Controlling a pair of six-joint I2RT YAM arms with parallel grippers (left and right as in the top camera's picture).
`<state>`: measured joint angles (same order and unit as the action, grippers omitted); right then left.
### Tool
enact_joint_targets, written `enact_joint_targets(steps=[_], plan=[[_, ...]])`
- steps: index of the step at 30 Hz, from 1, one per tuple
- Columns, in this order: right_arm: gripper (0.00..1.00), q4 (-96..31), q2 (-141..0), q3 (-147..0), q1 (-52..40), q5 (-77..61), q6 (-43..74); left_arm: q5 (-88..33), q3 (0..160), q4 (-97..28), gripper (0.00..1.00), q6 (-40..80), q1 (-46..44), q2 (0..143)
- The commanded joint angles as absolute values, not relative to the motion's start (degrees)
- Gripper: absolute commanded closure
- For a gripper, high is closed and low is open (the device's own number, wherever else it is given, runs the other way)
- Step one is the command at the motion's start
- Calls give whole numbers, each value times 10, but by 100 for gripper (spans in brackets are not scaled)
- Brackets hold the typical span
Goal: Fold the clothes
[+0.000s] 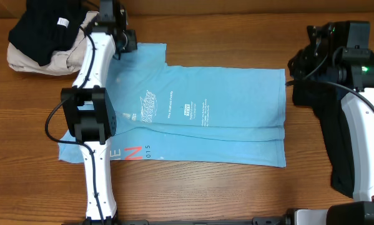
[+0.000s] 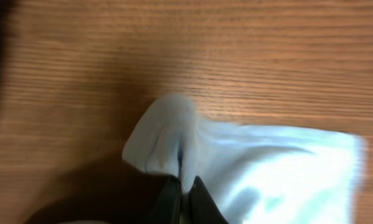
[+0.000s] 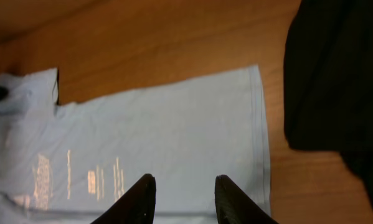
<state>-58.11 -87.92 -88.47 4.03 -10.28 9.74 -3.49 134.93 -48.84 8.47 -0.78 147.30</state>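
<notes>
Your left claw (image 2: 185,200) pinches the soft, limp light-blue fabric T-shirt (image 1: 227,103) by a corner; right claw (image 3: 181,198) hangs open. Grab edges.

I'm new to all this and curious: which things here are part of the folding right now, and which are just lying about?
In use: light-blue T-shirt; left gripper, pinching its sleeve; right gripper, open above it.
Lying about, waiting: black garment on beige garment, far-left corner; second black garment, right side.
</notes>
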Motion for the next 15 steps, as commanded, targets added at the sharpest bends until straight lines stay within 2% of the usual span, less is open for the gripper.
enact_joint_targets(steps=[1,6,13,15], plan=[[65,-537,-889,-889,18,-51,107,-45,1454,-574,96,92,-12,1471],[64,-482,-953,-889,-4,2,107,-46,1515,-652,96,93,-12,1471],[61,-412,-1079,-889,-6,40,122,-60,1523,-714,96,95,-13,1471],[50,-394,-1123,-889,-5,58,122,-60,1523,-726,96,95,-13,1471]])
